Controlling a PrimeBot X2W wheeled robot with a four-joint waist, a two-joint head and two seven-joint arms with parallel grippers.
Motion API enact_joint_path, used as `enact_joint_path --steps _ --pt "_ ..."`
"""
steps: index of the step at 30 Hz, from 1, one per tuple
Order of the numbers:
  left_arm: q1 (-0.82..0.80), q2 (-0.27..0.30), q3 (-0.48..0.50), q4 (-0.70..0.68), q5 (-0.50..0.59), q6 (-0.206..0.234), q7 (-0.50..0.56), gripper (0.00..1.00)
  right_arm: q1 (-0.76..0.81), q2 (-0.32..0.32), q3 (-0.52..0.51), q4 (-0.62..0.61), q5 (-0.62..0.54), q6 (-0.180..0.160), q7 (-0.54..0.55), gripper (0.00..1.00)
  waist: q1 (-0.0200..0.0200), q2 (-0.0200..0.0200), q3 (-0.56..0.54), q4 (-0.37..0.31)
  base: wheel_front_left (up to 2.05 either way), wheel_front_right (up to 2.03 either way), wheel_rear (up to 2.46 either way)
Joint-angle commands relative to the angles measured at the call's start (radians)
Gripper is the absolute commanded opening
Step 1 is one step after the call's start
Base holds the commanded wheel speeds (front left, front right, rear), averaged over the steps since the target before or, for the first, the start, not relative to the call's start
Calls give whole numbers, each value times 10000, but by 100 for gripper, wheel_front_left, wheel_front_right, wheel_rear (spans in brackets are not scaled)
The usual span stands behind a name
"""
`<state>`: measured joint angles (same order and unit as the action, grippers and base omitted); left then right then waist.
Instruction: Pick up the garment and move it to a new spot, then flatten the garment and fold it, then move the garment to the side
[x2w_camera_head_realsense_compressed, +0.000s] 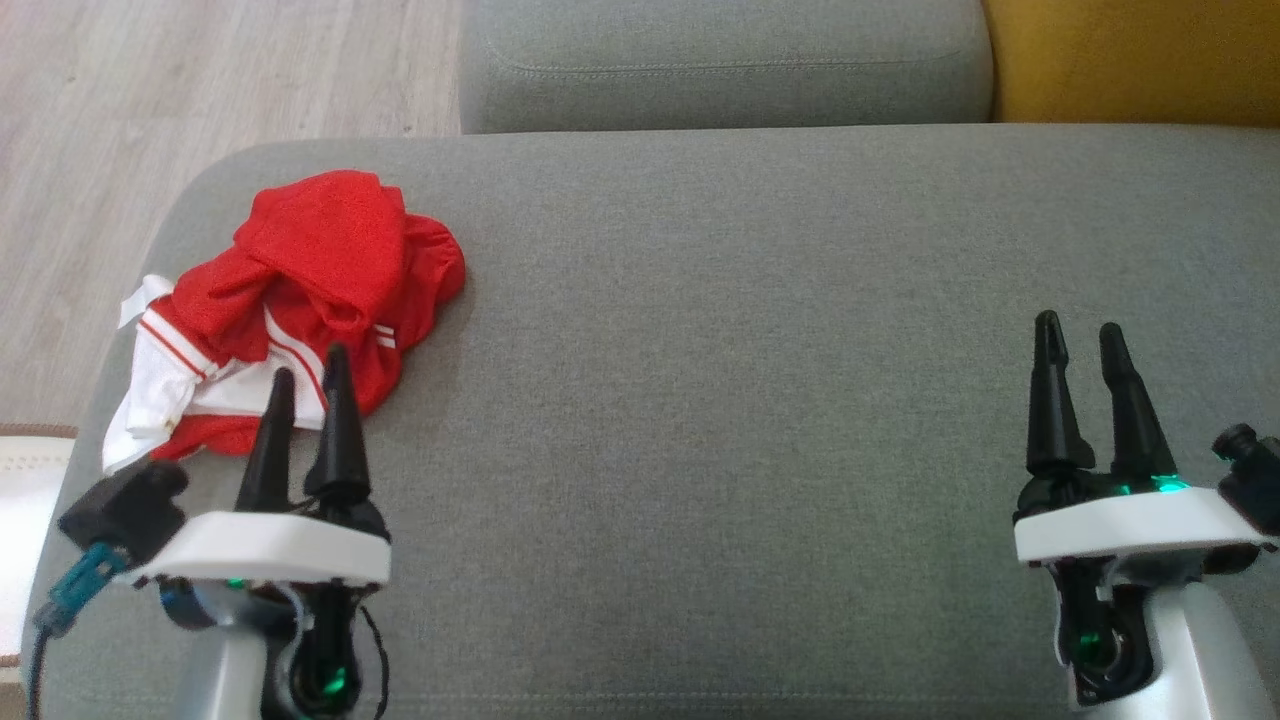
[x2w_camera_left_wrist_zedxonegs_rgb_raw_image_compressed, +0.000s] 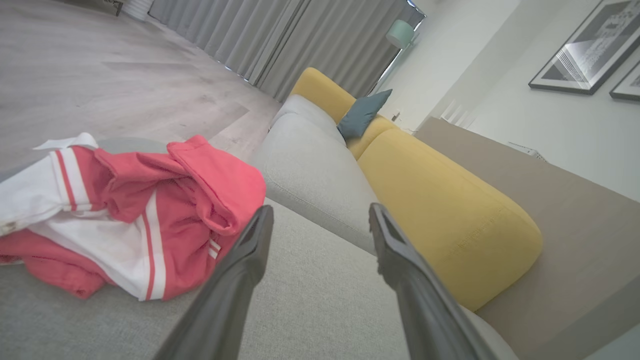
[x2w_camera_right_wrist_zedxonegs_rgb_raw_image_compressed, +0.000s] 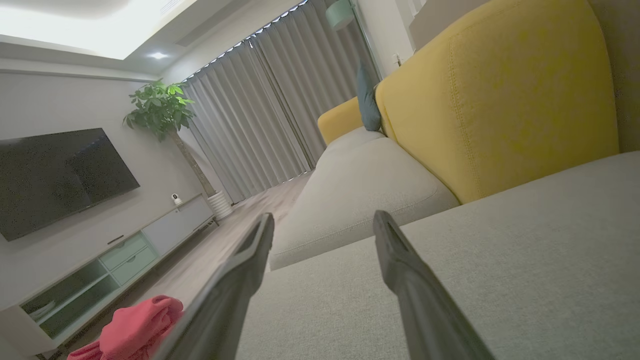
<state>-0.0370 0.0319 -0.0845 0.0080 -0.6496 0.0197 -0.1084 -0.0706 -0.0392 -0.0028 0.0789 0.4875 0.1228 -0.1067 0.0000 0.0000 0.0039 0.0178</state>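
Nearest us, at the lower left of the head view, is the left gripper (x2w_camera_head_realsense_compressed: 310, 360). Its two dark fingers are spread apart with nothing between them. In its own wrist view the gap between the fingers shows bare grey fabric.

The right gripper (x2w_camera_head_realsense_compressed: 1078, 322) is at the lower right, well apart from the left one. It is likewise spread wide and empty. Both sit over the grey seat cushion (x2w_camera_head_realsense_compressed: 750, 350); we cannot tell whether either touches it.

The garment (x2w_camera_head_realsense_compressed: 320, 270) is red cloth with white panels and red-and-white stripe trim. It lies crumpled in a heap on the cushion's far left corner, close to the rounded edge. A white flap reaches toward the cushion's left side.

The left gripper's fingertips stand just beside the heap's near edge. In the head view they overlap the cloth, and we cannot tell whether they touch it. In the left wrist view the heap lies to the left of the fingers. In the right wrist view a red fold shows low at the left, well apart from that gripper.

Beyond the seat cushion are a second grey cushion (x2w_camera_head_realsense_compressed: 720, 60) and a yellow backrest (x2w_camera_head_realsense_compressed: 1130, 60). A teal pillow (x2w_camera_left_wrist_zedxonegs_rgb_raw_image_compressed: 362, 112) leans on the yellow. Pale wood floor (x2w_camera_head_realsense_compressed: 200, 70) lies off the left corner. Further off are grey curtains (x2w_camera_left_wrist_zedxonegs_rgb_raw_image_compressed: 300, 40), a dark television (x2w_camera_right_wrist_zedxonegs_rgb_raw_image_compressed: 55, 175), a leafy plant (x2w_camera_right_wrist_zedxonegs_rgb_raw_image_compressed: 157, 107) and a low cabinet (x2w_camera_right_wrist_zedxonegs_rgb_raw_image_compressed: 125, 245).
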Motion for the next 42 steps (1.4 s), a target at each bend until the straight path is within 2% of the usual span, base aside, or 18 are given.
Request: enact_joint_path --steps 1,5,16,31,38,42 --pt "-620 140 126 -463 269 61 -109 100 -387 -78 186 -458 -272 48 -115 100 0 0 -2 0 0 0 0" --pt "-620 188 -70 -533 760 195 -196 100 -357 -80 225 -515 -636 50 -203 100 0 0 -15 4 0 0 0" --pt "-578 804 -1250 -564 2548 845 -518 100 -69 -87 386 -367 -1986 57 -528 100 0 0 -42 -11 0 0 0" --pt "-746 1613 -2850 -696 4456 2026 -956 100 75 -97 406 -284 -3886 66 -969 100 0 0 -54 -26 0 0 0" --pt "-886 1915 -3537 -636 5125 2353 -1190 100 29 -102 751 297 -4402 71 -1205 100 0 0 -47 -16 0 0 0" --pt "-896 1873 -3607 -667 5283 2430 -1308 100 -63 -105 819 506 -4294 74 -1323 100 0 0 -44 -3 0 0 0"
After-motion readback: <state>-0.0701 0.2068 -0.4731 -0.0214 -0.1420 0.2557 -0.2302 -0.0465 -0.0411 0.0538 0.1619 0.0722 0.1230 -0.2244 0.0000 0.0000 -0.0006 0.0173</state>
